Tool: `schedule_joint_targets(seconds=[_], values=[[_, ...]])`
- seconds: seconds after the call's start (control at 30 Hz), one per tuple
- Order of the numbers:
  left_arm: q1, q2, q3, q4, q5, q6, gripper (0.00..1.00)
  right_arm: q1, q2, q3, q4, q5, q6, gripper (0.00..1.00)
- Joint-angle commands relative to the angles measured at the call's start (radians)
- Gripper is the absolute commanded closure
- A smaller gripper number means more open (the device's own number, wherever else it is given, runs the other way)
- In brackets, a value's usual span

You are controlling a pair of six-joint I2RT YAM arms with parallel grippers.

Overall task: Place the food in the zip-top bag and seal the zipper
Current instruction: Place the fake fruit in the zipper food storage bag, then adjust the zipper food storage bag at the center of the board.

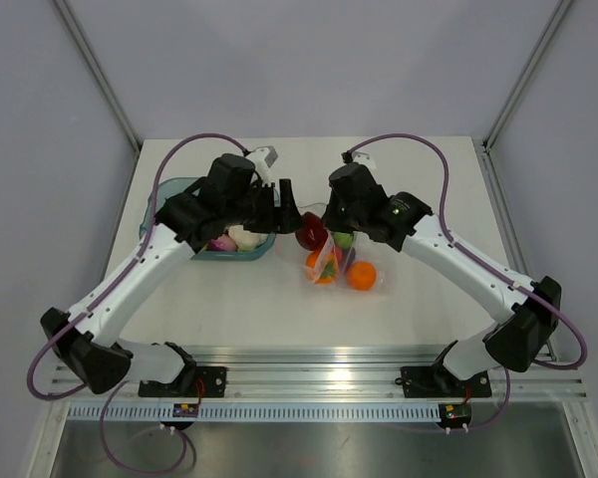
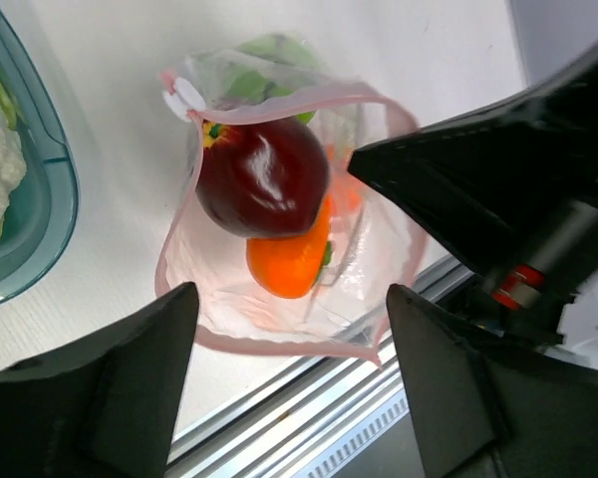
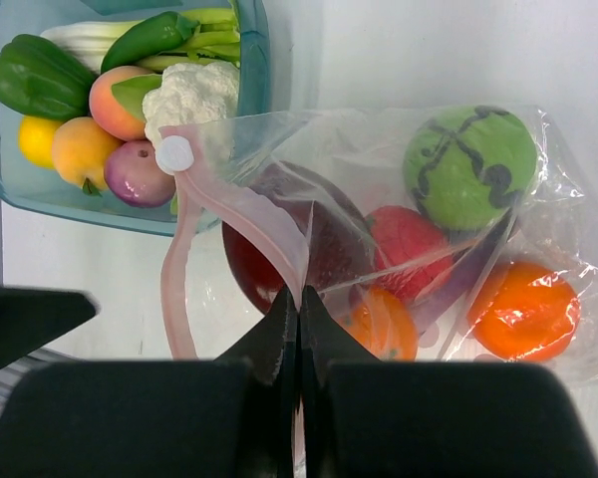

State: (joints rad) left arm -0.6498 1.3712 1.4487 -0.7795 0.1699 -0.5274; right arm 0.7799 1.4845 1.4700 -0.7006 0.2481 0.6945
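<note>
Currently: zip-top bag (image 3: 538,249) lies mid-table, mouth open toward the teal tray (image 1: 157,204).
Long axis runs slantwise across the table (image 1: 239,309): mouth toward the left edge, closed end toward the near-right corner. Right gripper (image 3: 299,309) is pressed together on the zipper (image 3: 229,204), pinching the pink strip partway along. Left gripper (image 2: 289,299) is spread wide over the mouth, nothing between its fingers. A dark red fruit (image 2: 264,174) sits just inside the mouth, touching an orange ball (image 2: 289,264) beneath. A green ball (image 3: 468,164) lies deeper in. Cauliflower (image 3: 189,95) lies in the tray.
</note>
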Motion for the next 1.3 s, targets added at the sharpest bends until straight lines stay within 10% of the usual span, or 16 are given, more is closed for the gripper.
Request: schedule_joint_targets(seconds=[0.0,0.07,0.27,0.47,0.57,0.7,0.97,1.27], values=[[0.018,-0.128,-0.031,0.014,-0.050,0.004,0.27,-0.004,-0.039,0.001,0.033,0.020,0.014,1.00],[0.035,-0.150,-0.082,0.032,-0.059,-0.023,0.38,-0.004,-0.040,-0.002,0.036,0.016,0.016,1.00],[0.064,-0.115,-0.201,0.092,-0.030,-0.065,0.19,-0.004,-0.053,-0.010,0.038,0.014,0.016,1.00],[0.064,-0.040,-0.269,0.161,0.005,-0.091,0.28,-0.005,-0.075,-0.017,0.030,0.023,0.016,1.00],[0.064,-0.029,-0.300,0.212,0.049,-0.115,0.41,-0.004,-0.087,-0.020,0.027,0.029,0.016,1.00],[0.064,-0.009,-0.240,0.215,0.080,-0.123,1.00,-0.004,-0.096,-0.008,0.012,0.048,0.005,1.00],[0.062,-0.018,0.232,0.028,0.103,-0.066,1.00,-0.007,-0.156,0.299,-0.178,0.235,-0.148,1.00],[0.062,0.040,-0.075,0.184,0.175,-0.115,1.00,-0.010,-0.176,0.112,-0.238,0.324,-0.128,1.00]])
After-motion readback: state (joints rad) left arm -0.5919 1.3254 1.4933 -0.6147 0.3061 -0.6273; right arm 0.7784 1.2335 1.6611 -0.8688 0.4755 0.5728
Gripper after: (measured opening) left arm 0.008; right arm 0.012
